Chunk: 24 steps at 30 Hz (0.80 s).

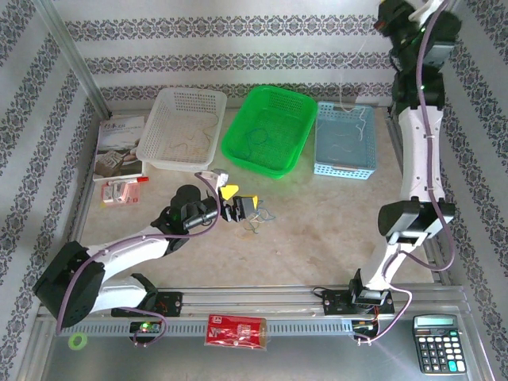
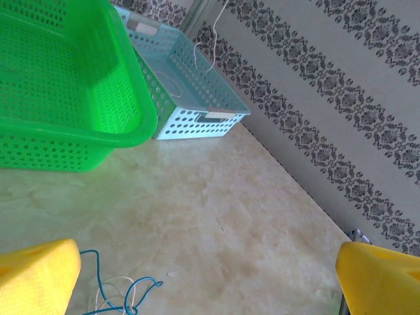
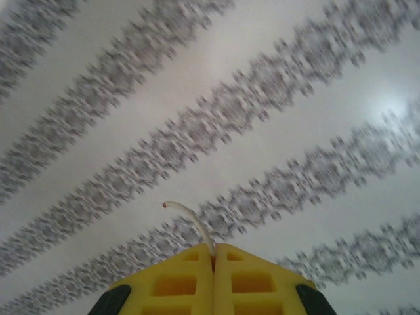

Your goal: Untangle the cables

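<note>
At the near rail a red packet (image 1: pixel 236 329) and a calculator (image 1: pixel 435 343) are seen. The packet's print is too small to be read, and no brand can be made out on the calculator.

Just beyond, the left fingers (image 1: pixel 230 193) are spread wide and empty, low over the counter (image 1: pixel 333 230). The tangle of cables (image 1: pixel 259 216) lies just beside them. In the left wrist view its blue and whitish loops lie close to the left-hand finger.

The step in hand is judged to be the separating of one strand from the rest. For the left side, a single loop at the tangle's edge should be chosen rather than the knot. The fingers should be lowered squarely around it, and the pull made gently sideways so that other loops are not dragged along.

Farther back stand a white basket (image 1: pixel 171 163), a green basket (image 1: pixel 258 164) and a blue basket (image 1: pixel 345 169). A booklet (image 1: pixel 119 147) lies left of the white one, and its cover text cannot be read.

Farthest and highest, the right fingers (image 3: pixel 213 279) are pressed tight on a whitish strand (image 3: pixel 191 222). This strand appears to trail down toward the blue basket; whether its lower end rests inside cannot be told. It should be lowered slowly, so that the slack coils within the walls and not over the rim. The pinch should be released only once the strand is down.
</note>
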Each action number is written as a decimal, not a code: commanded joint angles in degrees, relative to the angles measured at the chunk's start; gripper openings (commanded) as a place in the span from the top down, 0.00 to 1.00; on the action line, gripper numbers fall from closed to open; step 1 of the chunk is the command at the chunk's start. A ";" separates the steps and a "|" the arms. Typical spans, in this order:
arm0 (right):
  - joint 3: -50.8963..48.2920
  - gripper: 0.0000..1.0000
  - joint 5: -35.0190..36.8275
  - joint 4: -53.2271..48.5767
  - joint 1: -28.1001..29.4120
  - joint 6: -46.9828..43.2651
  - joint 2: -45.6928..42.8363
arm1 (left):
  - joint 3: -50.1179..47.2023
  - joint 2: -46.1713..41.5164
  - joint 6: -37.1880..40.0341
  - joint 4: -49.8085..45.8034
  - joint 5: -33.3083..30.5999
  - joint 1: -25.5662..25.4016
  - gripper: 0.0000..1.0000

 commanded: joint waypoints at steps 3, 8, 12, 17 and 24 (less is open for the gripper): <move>-20.77 1.00 6.26 6.14 3.13 -3.57 -7.18 | 1.45 -3.24 0.78 -3.48 -1.00 -0.84 0.00; -35.13 1.00 8.91 11.26 4.73 -4.45 -10.58 | 0.88 -5.23 0.97 -5.21 -1.50 -0.84 0.00; -39.27 1.00 10.33 12.17 4.73 -5.52 -11.15 | 0.03 -6.26 0.75 -5.61 -2.03 -0.88 0.00; -39.88 1.00 18.71 10.43 4.73 -8.08 -12.83 | -0.39 -6.60 0.62 -5.91 -2.44 -0.88 0.00; -45.81 1.00 32.66 11.76 4.90 -10.51 -18.27 | -0.69 -5.93 0.70 -5.36 -2.64 -0.91 0.00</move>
